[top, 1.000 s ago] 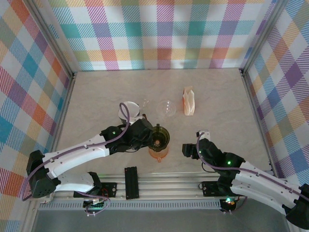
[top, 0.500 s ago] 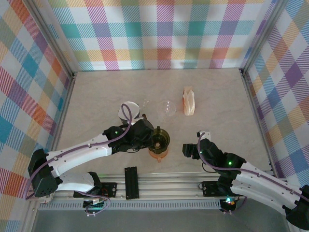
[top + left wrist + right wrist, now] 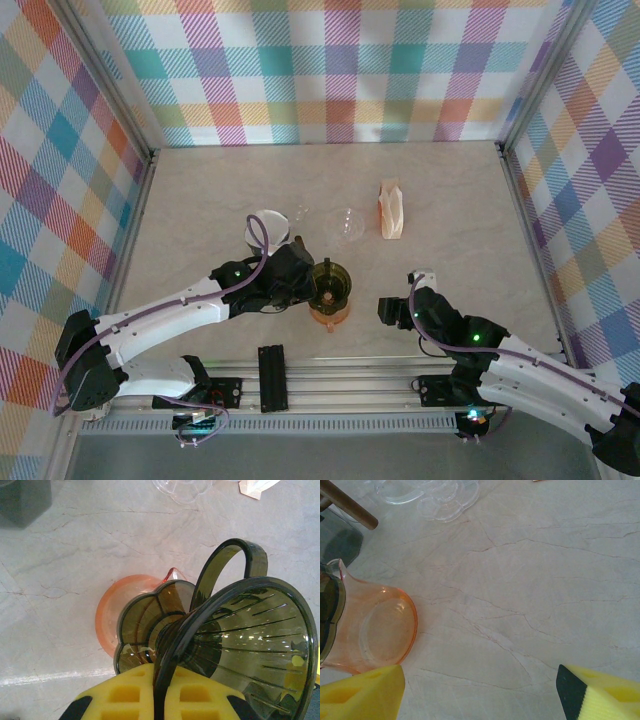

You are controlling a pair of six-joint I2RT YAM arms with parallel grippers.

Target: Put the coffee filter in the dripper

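My left gripper point(image 3: 160, 682) is shut on the rim of the dark olive see-through dripper point(image 3: 250, 645), with the rim pinched between its yellow pads. The dripper point(image 3: 329, 283) is tilted in the left wrist view. Its flanged base is over the mouth of an orange cup point(image 3: 112, 612); I cannot tell whether they touch. The coffee filter point(image 3: 390, 210), a folded white and tan paper, lies on the table further back and to the right, well apart from both grippers. My right gripper point(image 3: 480, 690) is open over bare table, right of the orange cup point(image 3: 380, 630).
A clear glass piece point(image 3: 345, 222) and a white round object point(image 3: 265, 225) lie behind the dripper. A black block point(image 3: 271, 377) sits on the rail at the near edge. Plaid walls close in the table on three sides.
My left gripper has shifted the dripper slightly over the orange cup. The right arm has stayed still.
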